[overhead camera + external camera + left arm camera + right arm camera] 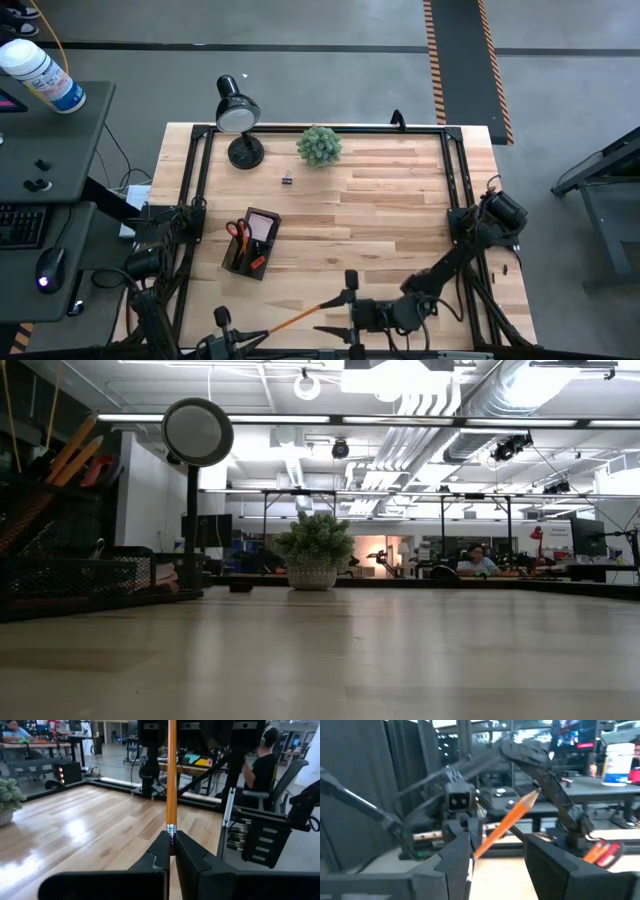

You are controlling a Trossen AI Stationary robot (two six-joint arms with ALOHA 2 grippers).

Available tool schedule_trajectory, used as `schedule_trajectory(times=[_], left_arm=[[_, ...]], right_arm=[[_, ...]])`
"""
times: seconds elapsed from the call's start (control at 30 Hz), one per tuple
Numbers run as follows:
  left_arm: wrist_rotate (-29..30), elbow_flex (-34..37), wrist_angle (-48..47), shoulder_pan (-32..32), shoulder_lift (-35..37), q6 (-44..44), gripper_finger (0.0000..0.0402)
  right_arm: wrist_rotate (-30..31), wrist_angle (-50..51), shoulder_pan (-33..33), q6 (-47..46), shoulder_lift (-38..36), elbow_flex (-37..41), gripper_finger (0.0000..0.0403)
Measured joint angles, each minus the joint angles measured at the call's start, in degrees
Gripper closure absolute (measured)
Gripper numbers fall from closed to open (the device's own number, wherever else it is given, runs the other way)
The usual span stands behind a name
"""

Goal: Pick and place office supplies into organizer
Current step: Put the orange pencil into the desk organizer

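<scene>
Left gripper (171, 851) clamped on pencil (171, 775) at ferrule end, right gripper (497, 855) jaws apart around its tip; light, stiff, slippery—likely pivots, better gripped mid-shaft

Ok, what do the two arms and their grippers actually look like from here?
Both arms are dark, jointed, with black cables along them. The left gripper has two flat black angular fingers with notched inner edges. The right gripper has the same broad black fingers.
</scene>
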State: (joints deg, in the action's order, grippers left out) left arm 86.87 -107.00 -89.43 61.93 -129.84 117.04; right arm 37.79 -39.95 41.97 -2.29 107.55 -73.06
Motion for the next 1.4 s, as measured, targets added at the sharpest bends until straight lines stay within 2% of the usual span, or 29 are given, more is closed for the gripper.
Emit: schedule_trajectory(times=[0.17, 0.43, 0.77, 1.0, 1.2, 1.4], left_arm=[[1.26, 0.0, 0.0, -0.03, -0.02, 0.01, 0.0401], [2.27, 0.0, 0.0, -0.02, -0.02, 0.01, 0.0401], [2.69, 0.0, 0.0, 0.0, -0.02, 0.03, 0.0402], [2.89, 0.0, 0.02, 0.0, -0.02, 0.06, 0.0401], [2.88, 0.0, 0.02, 0.0, -0.02, 0.08, 0.0401], [2.86, 0.0, 0.0, -0.04, -0.02, 0.08, 0.0401]], right_arm=[[-3.6, -2.55, -1.1, -0.16, 0.0, 0.0, 0.0239], [-4.7, -5.03, -2.27, -0.19, 0.0, 0.0, 0.0253], [-14.31, -8.33, -3.84, -1.36, 0.02, 0.0, 0.0256], [-15.24, -8.37, -4.23, -2.16, 0.02, 0.0, 0.0269], [-15.74, -8.41, -4.35, -2.18, 0.02, 0.0, 0.0294], [-18.55, -8.45, -4.92, -2.19, 0.02, 0.0, 0.0349]])
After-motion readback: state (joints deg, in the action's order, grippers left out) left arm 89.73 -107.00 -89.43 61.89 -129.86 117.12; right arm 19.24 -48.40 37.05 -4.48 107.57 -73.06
